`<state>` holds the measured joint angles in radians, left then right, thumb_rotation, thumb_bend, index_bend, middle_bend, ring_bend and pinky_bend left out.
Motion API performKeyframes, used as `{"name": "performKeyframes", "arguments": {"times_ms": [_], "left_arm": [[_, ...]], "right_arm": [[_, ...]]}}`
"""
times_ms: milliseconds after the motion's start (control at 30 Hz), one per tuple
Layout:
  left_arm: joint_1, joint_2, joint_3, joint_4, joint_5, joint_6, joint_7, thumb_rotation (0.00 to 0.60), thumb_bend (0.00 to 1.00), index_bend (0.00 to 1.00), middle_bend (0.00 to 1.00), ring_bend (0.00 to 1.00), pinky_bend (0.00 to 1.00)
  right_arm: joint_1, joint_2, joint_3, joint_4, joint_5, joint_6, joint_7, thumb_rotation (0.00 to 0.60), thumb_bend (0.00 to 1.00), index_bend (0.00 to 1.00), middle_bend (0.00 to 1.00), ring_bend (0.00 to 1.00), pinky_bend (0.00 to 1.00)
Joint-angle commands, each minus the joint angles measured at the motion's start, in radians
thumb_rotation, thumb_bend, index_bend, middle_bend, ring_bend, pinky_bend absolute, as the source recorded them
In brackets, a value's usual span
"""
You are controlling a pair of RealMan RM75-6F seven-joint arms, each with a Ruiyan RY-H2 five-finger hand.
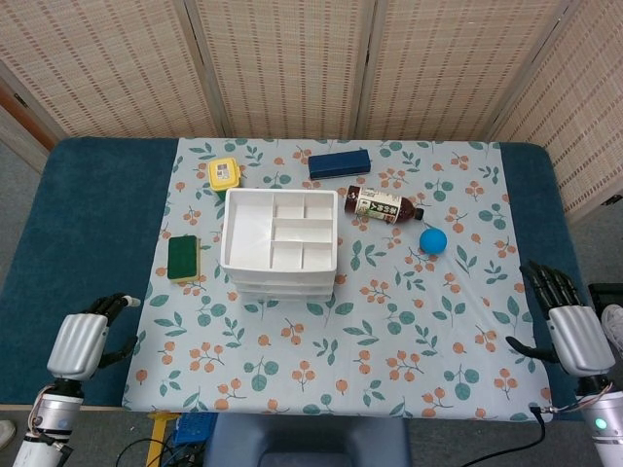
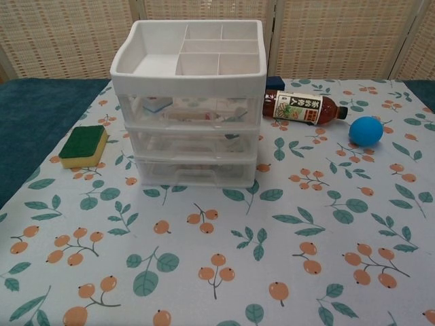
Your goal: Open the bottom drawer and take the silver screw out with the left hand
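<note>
A white drawer unit [image 1: 279,243] [image 2: 190,102] with three clear drawers stands left of the table's middle. Its bottom drawer [image 2: 196,173] is closed, and the silver screw is not visible through the front. My left hand [image 1: 82,341] hovers at the table's near left corner, over the blue cloth, fingers apart and holding nothing. My right hand [image 1: 569,326] hovers at the near right edge, fingers spread and empty. Neither hand shows in the chest view.
A green and yellow sponge [image 1: 182,258] [image 2: 83,145] lies left of the unit. A yellow box [image 1: 225,174] and a dark blue box [image 1: 339,162] sit behind it. A brown bottle [image 1: 382,205] [image 2: 301,107] and a blue ball [image 1: 433,240] [image 2: 366,130] lie to its right.
</note>
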<state>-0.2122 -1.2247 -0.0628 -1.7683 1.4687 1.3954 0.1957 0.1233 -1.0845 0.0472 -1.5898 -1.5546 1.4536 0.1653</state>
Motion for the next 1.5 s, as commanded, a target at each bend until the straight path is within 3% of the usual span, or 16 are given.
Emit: {"name": "performKeyframes", "arguments": {"times_ms": [33, 467, 867, 1133, 1500], "left_arm": [[-0.010, -0.008, 0.000, 0.001, 0.013, -0.007, -0.019, 0.600, 0.27, 0.33, 0.37, 0.37, 0.63], [-0.087, -0.081, -0.004, 0.024, 0.059, -0.097, -0.186, 0.600, 0.27, 0.37, 0.54, 0.53, 0.88], [-0.168, -0.209, -0.029, 0.056, 0.037, -0.184, -0.335, 0.600, 0.26, 0.40, 0.70, 0.67, 0.93], [-0.228, -0.290, -0.044, 0.042, -0.007, -0.264, -0.353, 0.600, 0.27, 0.33, 0.82, 0.82, 1.00], [-0.291, -0.415, -0.058, 0.072, -0.112, -0.368, -0.362, 0.600, 0.27, 0.22, 0.94, 0.94, 1.00]], "right_arm": [[0.002, 0.003, 0.004, -0.005, -0.003, 0.004, -0.004, 0.600, 0.13, 0.00, 0.00, 0.00, 0.00], [-0.003, 0.003, 0.011, -0.009, 0.004, 0.018, -0.003, 0.600, 0.13, 0.00, 0.00, 0.00, 0.00], [0.001, -0.007, -0.003, -0.010, -0.003, -0.003, -0.002, 0.600, 0.13, 0.00, 0.00, 0.00, 0.00], [-0.005, 0.004, 0.001, -0.023, 0.000, 0.010, -0.016, 0.600, 0.13, 0.00, 0.00, 0.00, 0.00], [-0.016, 0.010, -0.002, -0.031, 0.005, 0.018, -0.021, 0.600, 0.13, 0.00, 0.00, 0.00, 0.00]]}}
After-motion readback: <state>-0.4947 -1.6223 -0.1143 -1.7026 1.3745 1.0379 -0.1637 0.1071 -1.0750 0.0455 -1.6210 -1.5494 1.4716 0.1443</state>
